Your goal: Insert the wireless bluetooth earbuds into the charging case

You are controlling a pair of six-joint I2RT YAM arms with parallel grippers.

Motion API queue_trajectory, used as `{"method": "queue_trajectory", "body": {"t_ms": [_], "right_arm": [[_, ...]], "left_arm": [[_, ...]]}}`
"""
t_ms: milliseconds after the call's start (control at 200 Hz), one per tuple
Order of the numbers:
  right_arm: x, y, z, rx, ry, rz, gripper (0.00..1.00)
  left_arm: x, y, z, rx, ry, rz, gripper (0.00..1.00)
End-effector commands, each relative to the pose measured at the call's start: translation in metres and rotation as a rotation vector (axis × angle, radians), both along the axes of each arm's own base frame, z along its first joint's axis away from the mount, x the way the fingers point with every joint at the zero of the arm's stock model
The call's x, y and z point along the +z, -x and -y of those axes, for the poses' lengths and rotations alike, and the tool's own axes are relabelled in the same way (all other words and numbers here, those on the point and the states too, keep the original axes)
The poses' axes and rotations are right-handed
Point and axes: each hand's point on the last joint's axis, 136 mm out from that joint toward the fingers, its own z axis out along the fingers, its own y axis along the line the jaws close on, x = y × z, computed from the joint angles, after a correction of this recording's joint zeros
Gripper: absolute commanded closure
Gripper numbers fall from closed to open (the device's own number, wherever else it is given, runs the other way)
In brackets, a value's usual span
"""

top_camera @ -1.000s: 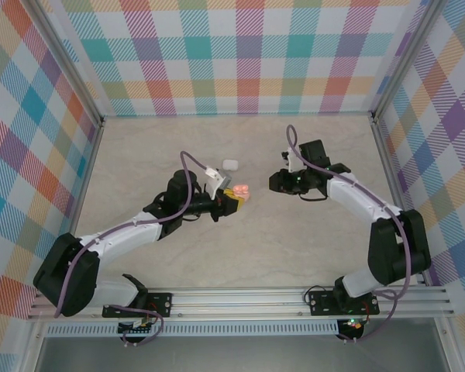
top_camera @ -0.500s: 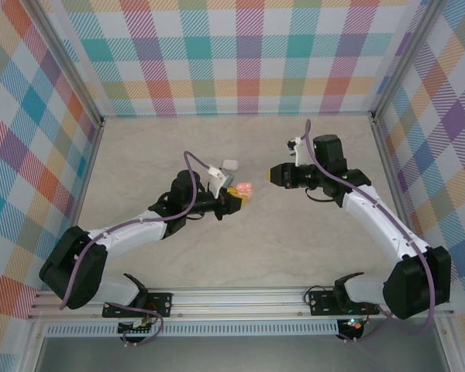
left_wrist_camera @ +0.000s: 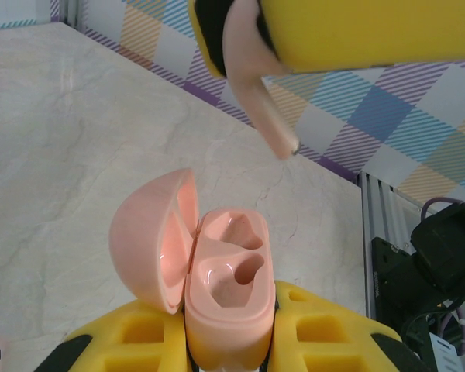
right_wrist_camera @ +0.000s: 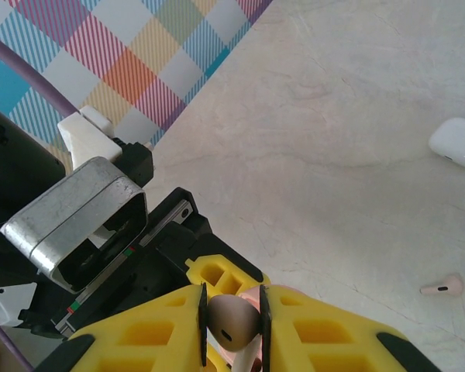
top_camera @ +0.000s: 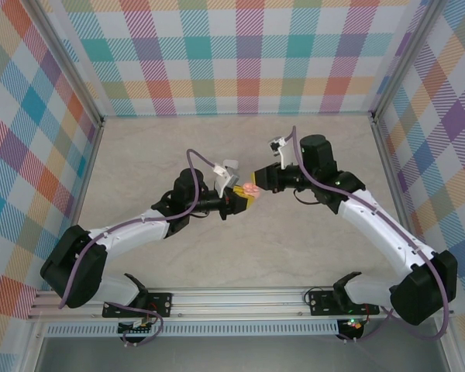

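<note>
Since a second ago my right arm has swung in from the right, and the right gripper now sits nose to nose with the left gripper mid-table. The left gripper clamps the pink charging case, its lid hinged open toward 10 o'clock. The right gripper pinches a pink earbud — it hangs at 12 o'clock above the case, stem down, not touching. On the table, a second pink earbud lies at that gripper's 3 o'clock, and a white case at 2 o'clock.
</note>
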Motion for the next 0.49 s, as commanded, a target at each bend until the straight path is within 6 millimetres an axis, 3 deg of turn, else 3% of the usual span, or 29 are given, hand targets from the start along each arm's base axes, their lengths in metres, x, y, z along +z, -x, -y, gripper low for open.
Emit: {"method": "queue_trajectory", "body": {"t_ms": [0, 490], "right_arm": [[0.023, 0.0, -0.003, -0.001, -0.025, 0.113, 0.74], [0.026, -0.003, 0.002, -0.061, -0.036, 0.183, 0.74]], "left_arm": [[0.03, 0.0, 0.007, -0.009, 0.079, 0.034, 0.95], [0.057, 0.005, 0.009, -0.002, 0.169, 0.03, 0.94]]}}
